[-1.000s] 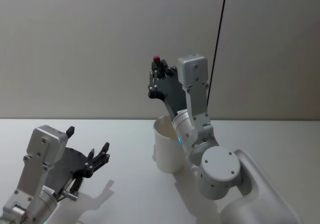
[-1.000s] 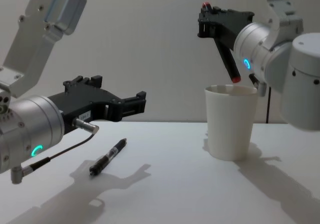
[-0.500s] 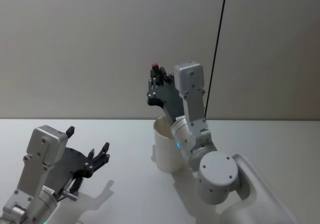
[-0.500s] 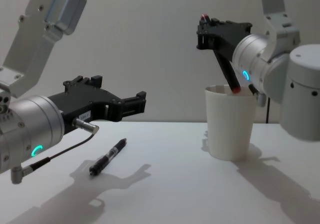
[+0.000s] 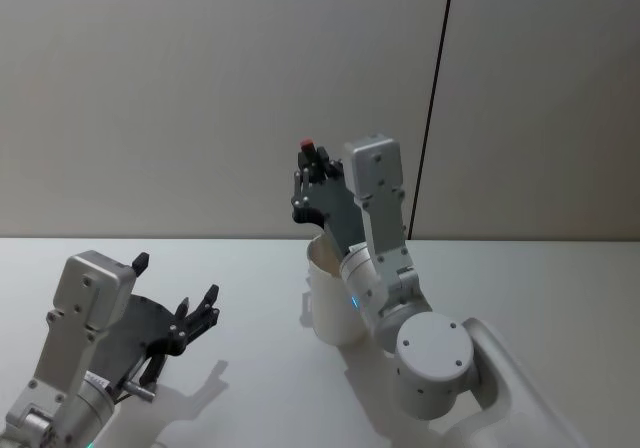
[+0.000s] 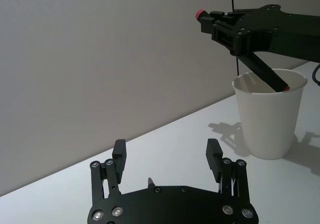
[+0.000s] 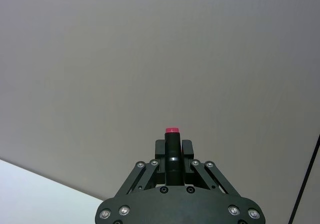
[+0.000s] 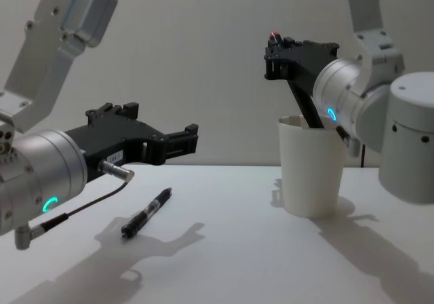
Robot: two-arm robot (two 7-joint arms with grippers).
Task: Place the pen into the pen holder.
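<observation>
the cup's (image 8: pixel 310 175) mouth is partly taken: a pen (image 8: pixel 302 100) slants down into it, tip just inside the rim, gripped by the right hand (image 8: pixel 277 58), which hangs above the cup's left side. the left hand (image 8: pixel 192 138) hovers spread wide over the left of the surface (image 8: pixel 230 250), above a loose pen (image 8: pixel 146 213) lying flat. between loose pen and cup the surface lies bare.

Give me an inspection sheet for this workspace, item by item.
Surface: white table.
Job's things: pen holder upright; red-capped pen tilted, lower end inside the rim.
Clutter: second pen lying on the table.
Grippers: right gripper shut on the red-capped pen above the holder; left gripper open, hovering over the second pen.
Cables: black cable down the wall; thin lead at the left wrist.
Surroundings: plain grey wall.
</observation>
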